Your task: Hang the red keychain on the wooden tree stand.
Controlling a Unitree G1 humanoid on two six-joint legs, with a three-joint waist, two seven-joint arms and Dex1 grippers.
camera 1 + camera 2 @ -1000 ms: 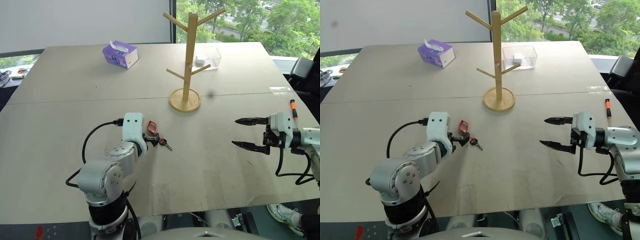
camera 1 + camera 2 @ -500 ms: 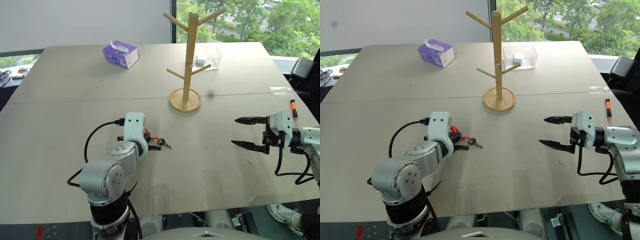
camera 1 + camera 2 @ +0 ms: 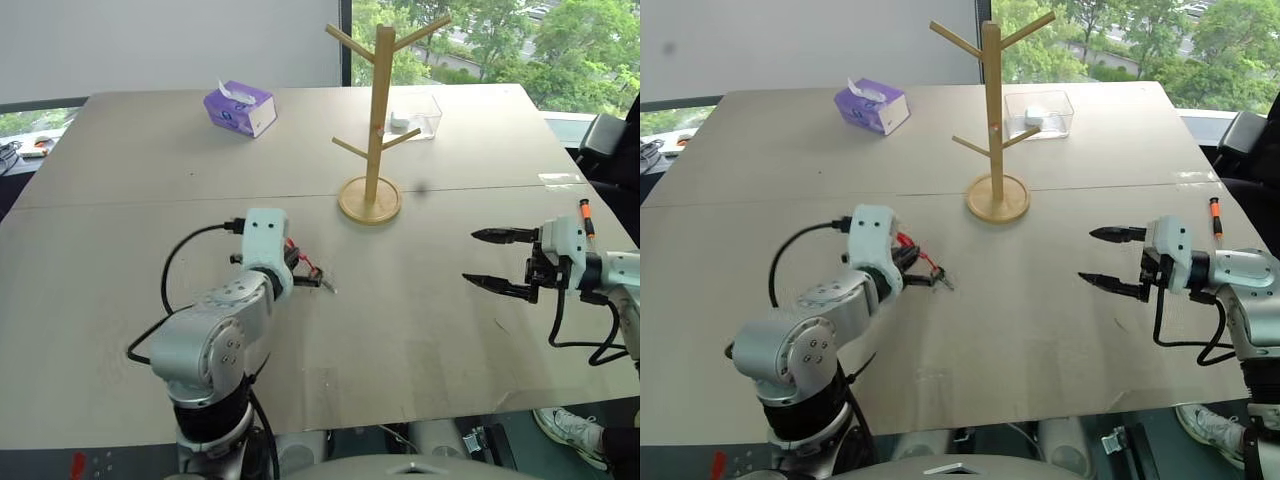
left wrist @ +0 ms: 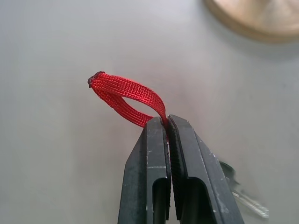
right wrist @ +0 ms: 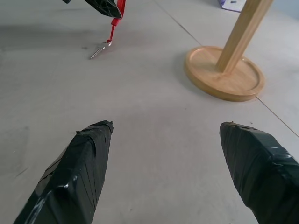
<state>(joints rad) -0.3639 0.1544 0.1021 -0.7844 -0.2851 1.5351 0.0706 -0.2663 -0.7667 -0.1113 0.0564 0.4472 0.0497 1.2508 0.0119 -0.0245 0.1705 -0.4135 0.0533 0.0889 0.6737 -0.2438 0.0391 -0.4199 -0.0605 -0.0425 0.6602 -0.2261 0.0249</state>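
The red keychain [image 4: 124,93] is pinched by its strap in my left gripper [image 4: 167,122], which is shut on it a little above the table. The small key [image 3: 325,287] dangles below the fingers, its tip close to the tabletop. The wooden tree stand [image 3: 380,110] rises on its round base [image 5: 224,74] further back and to the right of the left gripper [image 3: 300,277]. My right gripper [image 3: 472,257] hovers open over the right side of the table with nothing between its fingers [image 5: 88,154].
A purple tissue box [image 3: 240,108] sits at the back left. A clear plastic box [image 3: 415,115] stands behind the stand. An orange-and-black screwdriver [image 3: 587,215] lies near the right edge, beyond the right gripper. A dark chair [image 3: 610,150] is beside the table's right side.
The left gripper has shut on the red strap and risen, drawing the keychain up so the key hangs below. The right gripper has stayed in place.
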